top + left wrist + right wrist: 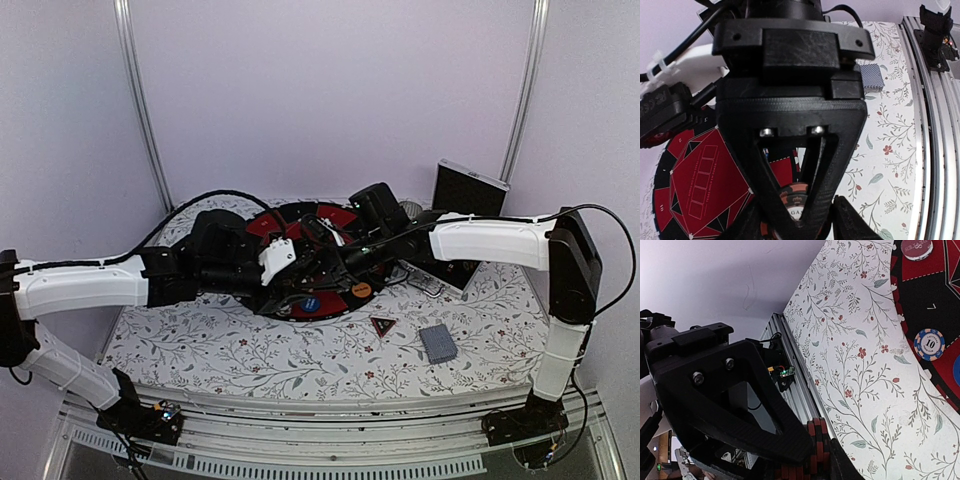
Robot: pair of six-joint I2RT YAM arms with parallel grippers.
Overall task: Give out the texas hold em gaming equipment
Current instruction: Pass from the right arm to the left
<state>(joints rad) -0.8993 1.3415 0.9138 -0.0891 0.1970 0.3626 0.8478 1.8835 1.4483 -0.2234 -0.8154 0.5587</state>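
Both arms reach in over the round black-and-red mat (262,226) at the middle of the floral cloth (230,350). The right gripper (817,460) is clamped on a short stack of red chips (812,440), striped edges showing between its fingers, above the cloth just off the mat's rim. The left gripper (820,227) hangs over the mat's near part. A brown chip (796,196) shows through the opening in its near finger, but the wrist view does not settle whether the jaws pinch it or merely stand over it, so its width cannot be told. A blue-white chip (929,344) marked 10 lies flat on the mat's black border. An orange disc (361,290) sits at the mat's near right rim and a blue disc (312,303) at its near rim. The marker (383,325) lies on the cloth just off the mat, near and to the right of the orange disc. The deck (437,343), backs up, lies farther right of the mat, apart from the marker. A black case (468,190) stands behind the mat's right side.
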